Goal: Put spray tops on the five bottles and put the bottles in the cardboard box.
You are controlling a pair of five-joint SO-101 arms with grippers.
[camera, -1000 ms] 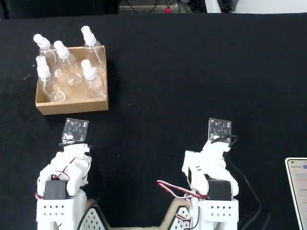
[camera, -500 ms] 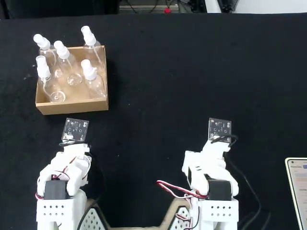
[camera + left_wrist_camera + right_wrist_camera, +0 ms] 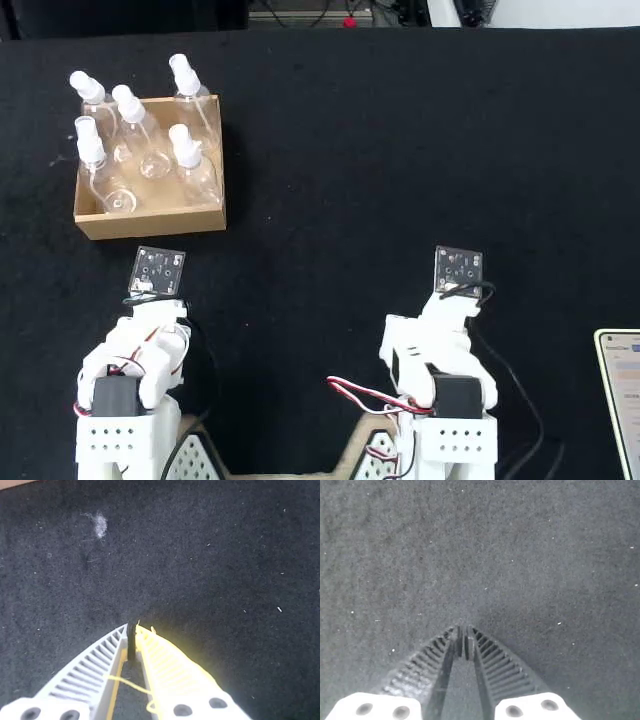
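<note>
- Ahead of the left jaws, just past the folded left arm (image 3: 135, 365), the cardboard box (image 3: 150, 221) sits on the black tabletop (image 3: 400, 150), as seen in the high view.
- Five bottles (image 3: 195, 172) stand packed close together inside the box, each capped with one of the white spray tops (image 3: 181, 141).
- Left jaws are pressed together in the left wrist view. The white finger (image 3: 95, 665) and the yellow finger (image 3: 170, 665) meet at their tips over the black tabletop cloth, pinching nothing.
- A pale tuft of lint (image 3: 100, 525) lies on the cloth well ahead of those tips, a speck the high view does not resolve.
- Right jaws are likewise pressed together in the right wrist view, with plain cloth ahead of them and nothing between them.
- From above, the right arm (image 3: 440, 350) is folded back beside the left one. The box lies well apart from the right jaws, ahead and far off to their left.
- Both pairs of jaws are tucked under the wrist boards in the high view, so their state is read from the wrist views.
- Off to the right of the right jaws, a lit screen (image 3: 620, 400) rests at the tabletop's edge.
</note>
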